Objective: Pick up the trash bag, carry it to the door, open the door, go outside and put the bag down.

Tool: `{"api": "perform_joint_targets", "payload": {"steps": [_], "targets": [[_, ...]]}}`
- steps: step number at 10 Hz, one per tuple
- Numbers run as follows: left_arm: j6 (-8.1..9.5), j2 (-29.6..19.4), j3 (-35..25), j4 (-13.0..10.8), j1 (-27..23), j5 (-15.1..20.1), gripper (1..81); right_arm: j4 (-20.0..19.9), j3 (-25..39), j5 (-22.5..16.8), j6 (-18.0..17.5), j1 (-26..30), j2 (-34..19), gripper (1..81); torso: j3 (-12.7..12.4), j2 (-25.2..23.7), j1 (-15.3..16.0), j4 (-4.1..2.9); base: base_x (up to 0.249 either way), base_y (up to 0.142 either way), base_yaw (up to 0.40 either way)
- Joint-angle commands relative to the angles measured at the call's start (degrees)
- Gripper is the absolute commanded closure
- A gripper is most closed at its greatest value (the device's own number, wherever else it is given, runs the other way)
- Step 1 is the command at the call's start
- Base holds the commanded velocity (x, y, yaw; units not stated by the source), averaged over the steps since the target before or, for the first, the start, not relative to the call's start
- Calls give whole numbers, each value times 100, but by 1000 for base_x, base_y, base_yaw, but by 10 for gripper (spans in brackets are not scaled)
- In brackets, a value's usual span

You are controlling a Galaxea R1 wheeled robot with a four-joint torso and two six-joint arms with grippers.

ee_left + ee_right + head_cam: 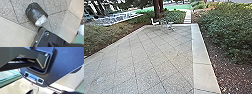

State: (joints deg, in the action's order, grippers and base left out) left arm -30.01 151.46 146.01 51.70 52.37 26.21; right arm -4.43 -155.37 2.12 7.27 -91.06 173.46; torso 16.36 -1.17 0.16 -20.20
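Left wrist view: a black trash bag (pixel 35 13) lies on the speckled paving (pixel 57 7), just off the rounded corner of the robot's dark base plate (pixel 52 38). Its long axis runs obliquely away from that corner, the pale white end (pixel 41 20) nearest the plate and the dark, rounded end farther out. Contact between bag and plate cannot be confirmed. Paving is visible along both long sides of the bag. The left gripper (pixel 56 45) stands apart from it, over the plate, so the bag lies outward from the claw, past the plate corner. The left arm is judged the nearer of the two. Whether the left claw is open or closed cannot be told; the same finding applies to the right gripper (pixel 46 92). Head view: paving occupies the lower left and centre of the frame, a pale border strip (pixel 202 57) descends right of centre, and white chairs (pixel 155 23) stand at upper centre. Assessment: outdoor placement appears achieved; any correction would turn on the gap at the plate corner.
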Motion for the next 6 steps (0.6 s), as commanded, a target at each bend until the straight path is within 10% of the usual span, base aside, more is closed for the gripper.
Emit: {"api": "perform_joint_targets", "payload": {"steps": [1,4,6], "targets": [[-222,138,121,-45,259,376,811,-6,60,-405,3,-4,68,10,-463,0,0,0,0,0,0],[-1127,841,664,-160,1499,-96,811,-67,34,-397,3,-4,60,10,-339,0,-2,0,0,0,0],[-1270,992,745,-151,1948,-564,811,-67,43,-397,3,-4,68,10,-402,-2,-6,0,0,0,0]]}}
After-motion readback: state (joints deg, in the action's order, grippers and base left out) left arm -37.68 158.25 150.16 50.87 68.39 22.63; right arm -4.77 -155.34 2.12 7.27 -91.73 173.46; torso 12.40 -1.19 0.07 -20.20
